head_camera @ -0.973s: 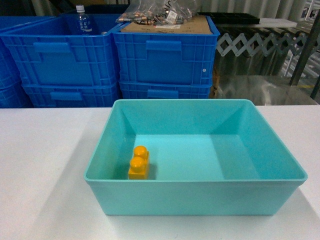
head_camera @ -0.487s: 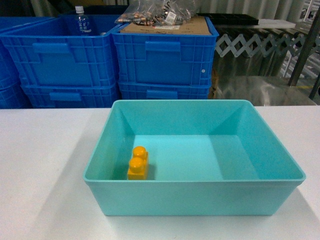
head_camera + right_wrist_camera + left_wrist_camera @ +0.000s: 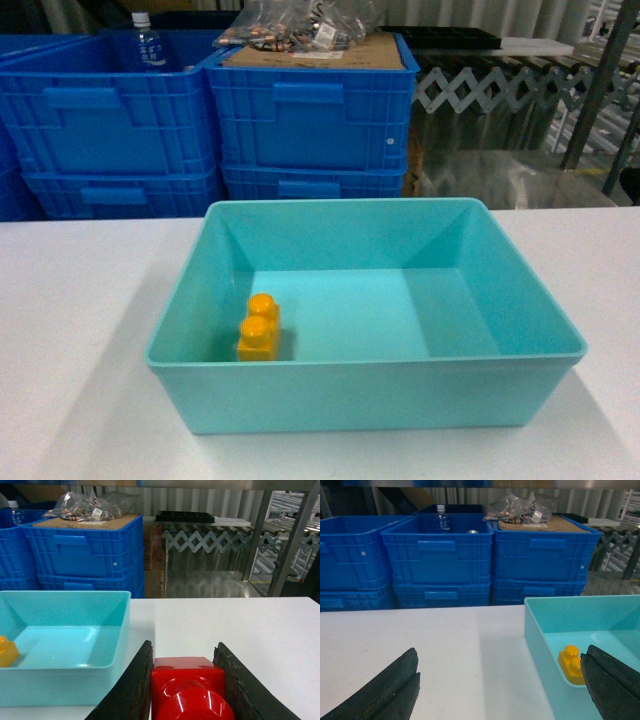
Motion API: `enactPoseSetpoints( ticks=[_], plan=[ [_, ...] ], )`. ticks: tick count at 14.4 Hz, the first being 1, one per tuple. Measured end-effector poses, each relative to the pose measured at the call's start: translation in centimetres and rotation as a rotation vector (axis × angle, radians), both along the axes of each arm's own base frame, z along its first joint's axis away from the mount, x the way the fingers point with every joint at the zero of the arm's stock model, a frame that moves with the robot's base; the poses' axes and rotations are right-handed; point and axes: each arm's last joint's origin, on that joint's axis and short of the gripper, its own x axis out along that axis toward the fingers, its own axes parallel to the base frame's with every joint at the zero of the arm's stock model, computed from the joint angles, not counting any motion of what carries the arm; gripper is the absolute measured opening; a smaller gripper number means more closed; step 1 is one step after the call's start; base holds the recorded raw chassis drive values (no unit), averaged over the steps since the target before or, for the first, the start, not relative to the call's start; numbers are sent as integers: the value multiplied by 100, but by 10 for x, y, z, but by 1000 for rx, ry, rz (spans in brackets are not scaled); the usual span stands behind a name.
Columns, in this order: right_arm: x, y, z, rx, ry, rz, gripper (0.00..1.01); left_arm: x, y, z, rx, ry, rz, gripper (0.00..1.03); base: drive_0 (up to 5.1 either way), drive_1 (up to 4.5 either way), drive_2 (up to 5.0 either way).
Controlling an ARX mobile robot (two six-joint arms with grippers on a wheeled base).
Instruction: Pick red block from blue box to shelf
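The red block (image 3: 187,685), glossy with its round stud facing the camera, is pinched between the dark fingers of my right gripper (image 3: 184,647), which is shut on it above the white table to the right of the blue box (image 3: 65,680). In the head view the blue box (image 3: 365,390) holds only a yellow two-stud brick (image 3: 258,327) at its left side, and neither gripper shows there. My left gripper (image 3: 501,655) hangs open over the table just left of the box wall (image 3: 540,640). Steel posts of the shelf (image 3: 295,535) rise at the far right.
Stacked dark blue crates (image 3: 310,120) stand behind the table, one topped with cardboard and a plastic bag (image 3: 300,25), one holding a bottle (image 3: 146,45). A folding lattice barrier (image 3: 210,540) runs behind. White table (image 3: 250,625) spreads right of the box.
The whole scene has slid left and slightly down in the head view, so the camera has swung right. The yellow brick stays put in the box.
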Motion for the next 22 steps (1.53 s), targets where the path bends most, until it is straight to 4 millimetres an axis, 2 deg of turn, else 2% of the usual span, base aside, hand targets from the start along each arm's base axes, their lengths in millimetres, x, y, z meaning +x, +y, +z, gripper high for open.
enactPoseSetpoints(
  ticks=[22],
  plan=[
    [0,0,0,0,-1,0,28,0,0,0,0,0,-2,98,-158,-158,-158]
  ],
)
